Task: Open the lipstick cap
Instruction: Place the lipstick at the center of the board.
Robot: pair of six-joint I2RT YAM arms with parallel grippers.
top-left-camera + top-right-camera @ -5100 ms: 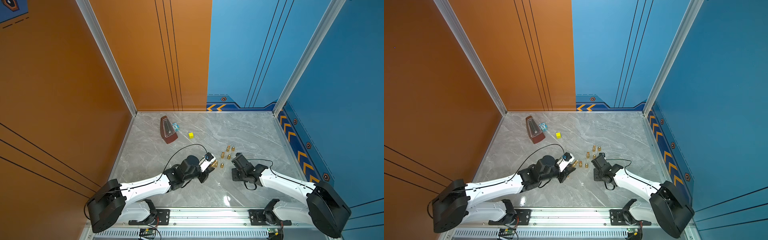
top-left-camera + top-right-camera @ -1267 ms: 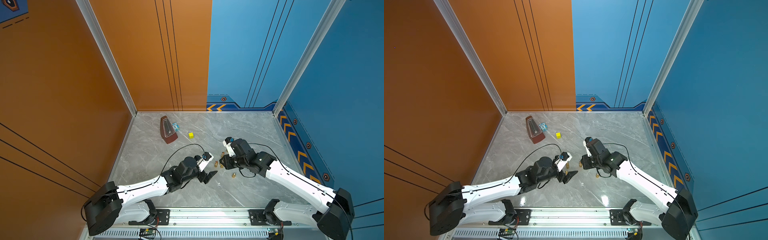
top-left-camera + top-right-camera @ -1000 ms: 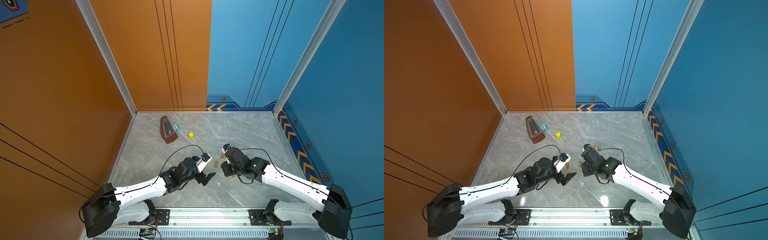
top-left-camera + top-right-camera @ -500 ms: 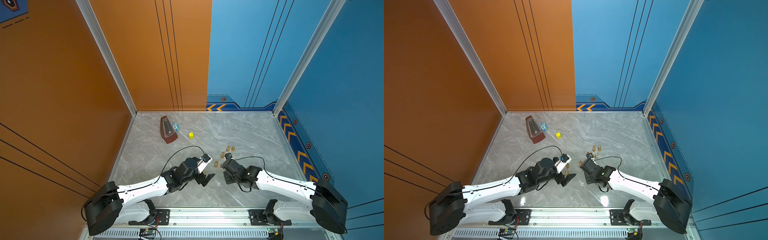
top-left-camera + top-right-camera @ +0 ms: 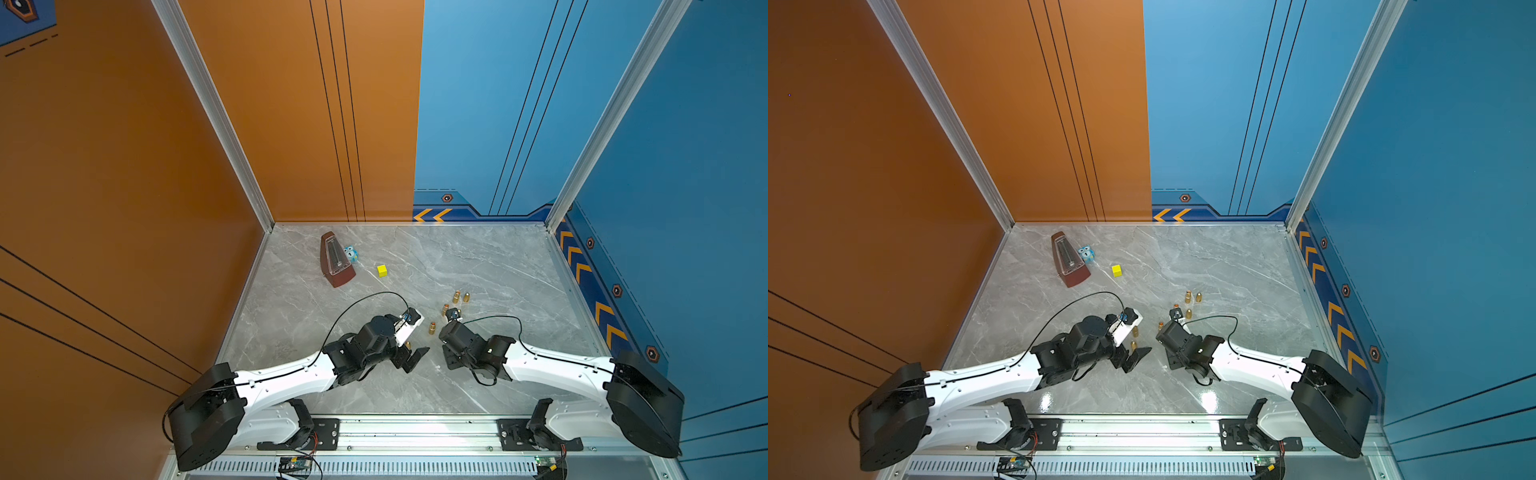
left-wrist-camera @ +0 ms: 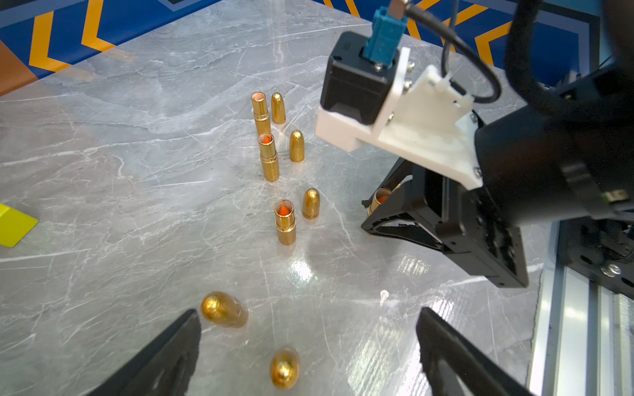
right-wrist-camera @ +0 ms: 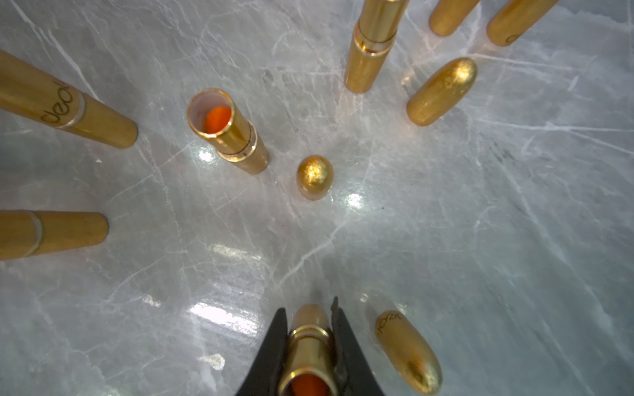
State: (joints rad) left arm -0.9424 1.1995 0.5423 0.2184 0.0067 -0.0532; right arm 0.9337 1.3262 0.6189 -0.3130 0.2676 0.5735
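Honestly, the uncapped lipstick (image 7: 308,353) pinched in the right claw (image 7: 307,308) could be toppled if released tilted; left claw (image 6: 307,313) is spread wide.

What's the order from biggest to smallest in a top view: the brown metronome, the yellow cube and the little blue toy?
1. brown metronome, clearly largest.
2. little blue toy.
3. yellow cube, smallest.

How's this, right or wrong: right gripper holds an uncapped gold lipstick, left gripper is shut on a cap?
Wrong about the left gripper: the left wrist view shows it open, holding nothing. The right gripper does hold an uncapped gold lipstick.
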